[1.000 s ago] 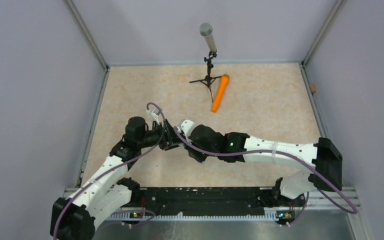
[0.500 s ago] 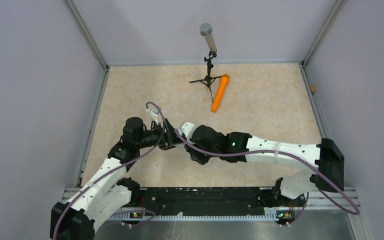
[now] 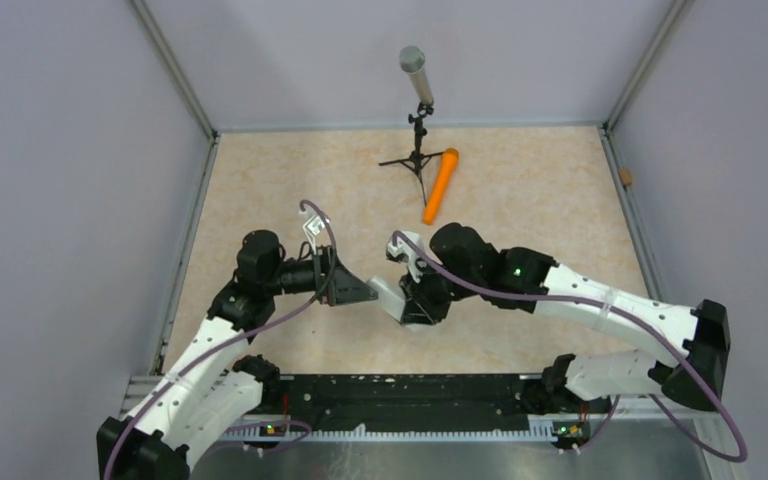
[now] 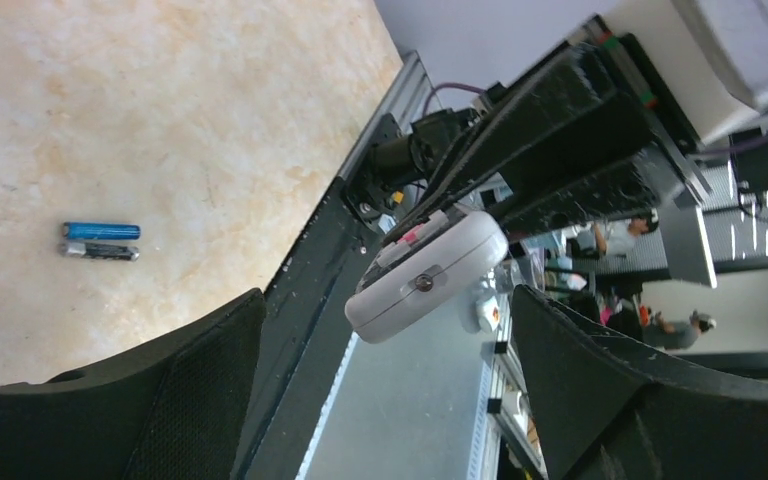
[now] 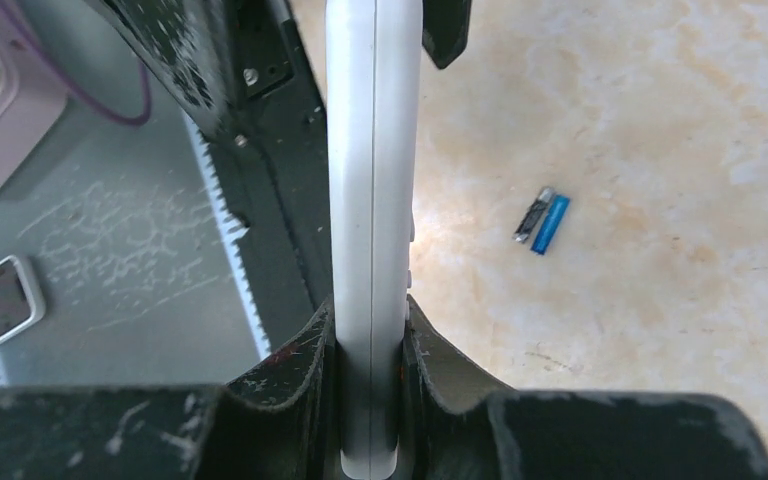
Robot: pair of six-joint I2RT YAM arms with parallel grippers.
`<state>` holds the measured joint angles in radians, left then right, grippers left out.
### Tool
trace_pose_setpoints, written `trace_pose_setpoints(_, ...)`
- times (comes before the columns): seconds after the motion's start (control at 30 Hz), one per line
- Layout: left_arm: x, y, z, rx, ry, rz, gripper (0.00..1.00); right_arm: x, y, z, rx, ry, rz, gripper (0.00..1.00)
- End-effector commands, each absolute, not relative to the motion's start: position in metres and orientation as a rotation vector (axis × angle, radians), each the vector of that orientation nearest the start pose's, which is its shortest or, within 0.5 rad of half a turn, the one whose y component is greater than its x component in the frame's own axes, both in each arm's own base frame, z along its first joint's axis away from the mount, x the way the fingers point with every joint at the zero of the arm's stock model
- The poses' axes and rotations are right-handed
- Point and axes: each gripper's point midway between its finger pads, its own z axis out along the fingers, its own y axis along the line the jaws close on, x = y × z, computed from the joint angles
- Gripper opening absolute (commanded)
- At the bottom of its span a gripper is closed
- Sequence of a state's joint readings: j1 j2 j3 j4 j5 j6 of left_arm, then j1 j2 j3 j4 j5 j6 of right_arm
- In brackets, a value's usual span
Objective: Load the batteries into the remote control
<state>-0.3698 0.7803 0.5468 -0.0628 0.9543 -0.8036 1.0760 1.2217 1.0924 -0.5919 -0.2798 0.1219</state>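
Right tool (image 3: 412,302) is clamped tight on the remote control (image 4: 427,277), pinching it near one end. The remote is held up off the counter (image 3: 520,210) and shows edge-on in the right wrist view. Left tool (image 3: 357,289) is spread wide with nothing in it, tips just beside the remote; cannot tell if they touch. Batteries (image 4: 100,241) lie side by side on the counter, touching, one blue and one dark, apart from both tools. Grey microphone (image 3: 413,62) on its tripod and orange cylinder (image 3: 440,186) sit at the far side, well apart from the arms.
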Motion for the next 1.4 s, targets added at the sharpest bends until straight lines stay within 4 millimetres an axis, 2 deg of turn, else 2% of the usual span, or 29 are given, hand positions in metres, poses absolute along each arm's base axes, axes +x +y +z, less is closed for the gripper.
trace_pose_setpoints(0.0, 0.127, -0.229, 0.263, 0.552, 1.925, -1.69, 0.92, 0.086, 0.319, 0.22, -1.347, 2.0, 1.122, 0.0)
trace_pose_setpoints(0.2, 0.115, -0.228, 0.272, 0.68, 1.902, -1.67, 0.92, 0.069, 0.323, 0.235, -1.394, 1.942, 1.331, 0.0)
trace_pose_setpoints(0.37, 0.097, -0.234, 0.274, 0.79, 1.883, -1.682, 0.91, 0.065, 0.328, 0.247, -1.407, 1.907, 1.444, 0.0)
trace_pose_setpoints(0.6, 0.086, -0.234, 0.275, 0.841, 1.86, -1.687, 0.85, 0.061, 0.334, 0.246, -1.444, 1.91, 1.512, 0.0)
trace_pose_setpoints(0.8, 0.081, -0.235, 0.274, 0.869, 1.858, -1.707, 0.71, 0.061, 0.339, 0.25, -1.442, 1.893, 1.55, 0.0)
trace_pose_setpoints(1.13, 0.078, -0.237, 0.271, 0.886, 1.857, -1.706, 0.56, 0.063, 0.342, 0.247, -1.438, 1.909, 1.558, 0.0)
trace_pose_setpoints(1.37, 0.077, -0.238, 0.27, 0.897, 1.859, -1.716, 0.35, 0.063, 0.344, 0.245, -1.441, 1.906, 1.568, 0.0)
